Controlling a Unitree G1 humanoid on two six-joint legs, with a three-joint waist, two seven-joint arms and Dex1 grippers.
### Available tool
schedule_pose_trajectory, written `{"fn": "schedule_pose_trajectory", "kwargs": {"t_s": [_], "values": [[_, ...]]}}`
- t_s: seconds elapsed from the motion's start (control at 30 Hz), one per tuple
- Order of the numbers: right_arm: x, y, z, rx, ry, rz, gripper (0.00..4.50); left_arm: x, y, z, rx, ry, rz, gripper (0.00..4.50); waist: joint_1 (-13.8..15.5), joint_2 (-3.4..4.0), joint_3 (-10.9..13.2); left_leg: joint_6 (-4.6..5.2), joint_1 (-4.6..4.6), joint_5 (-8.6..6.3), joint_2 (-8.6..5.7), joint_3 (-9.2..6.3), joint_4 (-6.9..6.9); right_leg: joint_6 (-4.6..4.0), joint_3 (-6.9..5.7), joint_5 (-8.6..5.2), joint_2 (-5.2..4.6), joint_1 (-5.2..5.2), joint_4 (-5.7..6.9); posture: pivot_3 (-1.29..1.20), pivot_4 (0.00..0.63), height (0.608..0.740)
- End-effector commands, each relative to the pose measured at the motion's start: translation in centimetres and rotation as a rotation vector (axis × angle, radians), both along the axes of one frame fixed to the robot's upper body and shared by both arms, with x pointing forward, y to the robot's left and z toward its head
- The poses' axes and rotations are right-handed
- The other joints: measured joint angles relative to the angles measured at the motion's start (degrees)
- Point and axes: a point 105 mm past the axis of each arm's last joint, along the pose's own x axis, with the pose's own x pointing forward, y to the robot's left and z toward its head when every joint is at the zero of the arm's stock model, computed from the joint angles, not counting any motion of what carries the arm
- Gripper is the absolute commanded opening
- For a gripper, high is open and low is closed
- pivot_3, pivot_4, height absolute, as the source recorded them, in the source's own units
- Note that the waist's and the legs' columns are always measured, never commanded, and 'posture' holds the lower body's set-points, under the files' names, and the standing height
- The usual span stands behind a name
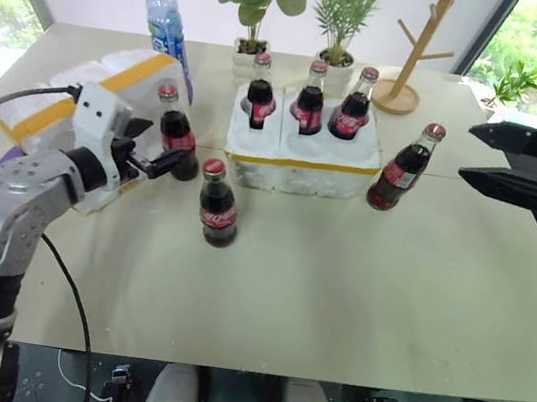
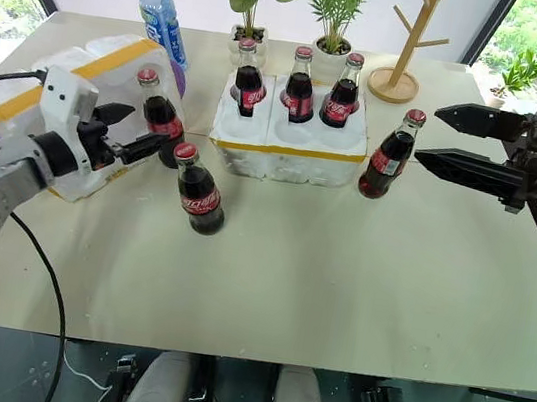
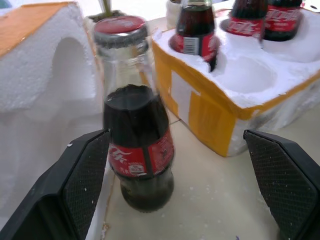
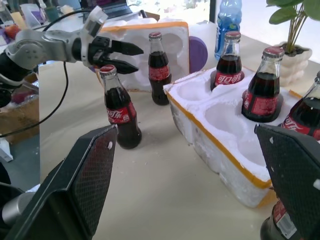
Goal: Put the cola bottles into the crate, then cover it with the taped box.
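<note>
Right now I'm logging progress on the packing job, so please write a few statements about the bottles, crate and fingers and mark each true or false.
1. Three cola bottles stand in the crate. True.
2. The crate's front wells are filled. False: the front row is empty.
3. The left gripper grips a bottle. False: its fingers are open beside the bottle by the taped box.
4. The right gripper is open near the bottle to the right of the crate. True.
5. The taped box covers the crate. False: it sits to the crate's left.
</note>
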Motion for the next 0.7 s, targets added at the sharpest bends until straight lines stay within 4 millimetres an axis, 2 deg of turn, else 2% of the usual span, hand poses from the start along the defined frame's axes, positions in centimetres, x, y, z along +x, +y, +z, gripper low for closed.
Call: {"fn": "schedule_pose_trajectory", "kwargs": {"t_s": [0.03,0.2,0.37,0.53,0.63,0.7], "values": [[-0.9,0.5,1.4,0.007,-0.065,0.019,4.50,1.3,0.3,0.5,0.023,-0.045,0.053,4.44,0.0,-0.01,0.0,0.00,0.00,0.00,0.00,0.00,0.00,0.00,0.00,0.00,0.00,0.00,0.00,0.00,0.150,0.740],[-1.0,0.7,1.3,0.010,-0.061,0.019,4.50,2.9,-0.8,-0.3,0.045,-0.035,0.036,4.44,0.2,-0.02,0.0,0.00,-0.04,0.00,-0.02,0.02,0.01,0.01,0.00,0.00,-0.04,0.00,-0.03,0.00,0.150,0.740],[-1.4,1.0,0.9,-0.008,-0.052,0.033,4.50,4.8,-0.5,-1.4,0.039,-0.011,0.083,4.44,0.2,-0.02,0.0,0.00,-0.04,0.00,-0.03,0.01,0.04,0.01,-0.02,0.01,-0.03,0.01,-0.01,0.00,0.150,0.740],[-1.7,1.4,0.7,-0.002,-0.030,0.055,4.50,5.5,-1.1,-1.9,0.021,-0.001,0.066,4.44,0.1,-0.02,0.0,0.00,-0.03,0.00,-0.01,0.00,0.05,0.01,-0.01,0.01,-0.02,0.01,0.00,0.00,0.150,0.740],[-2.2,1.8,0.8,0.021,-0.005,0.088,4.50,5.5,-1.5,-2.0,0.027,-0.010,0.043,3.55,0.1,-0.02,0.0,-0.01,-0.03,0.01,-0.01,0.00,0.06,0.02,-0.02,0.01,-0.03,0.01,0.01,0.00,0.150,0.740],[-2.3,2.0,0.8,0.019,-0.010,0.091,4.50,5.3,-1.4,-2.1,0.031,-0.008,0.036,2.62,0.1,-0.02,0.0,-0.01,-0.04,0.01,-0.01,0.00,0.06,0.02,-0.01,0.01,-0.04,0.01,0.01,0.00,0.150,0.740]]}}
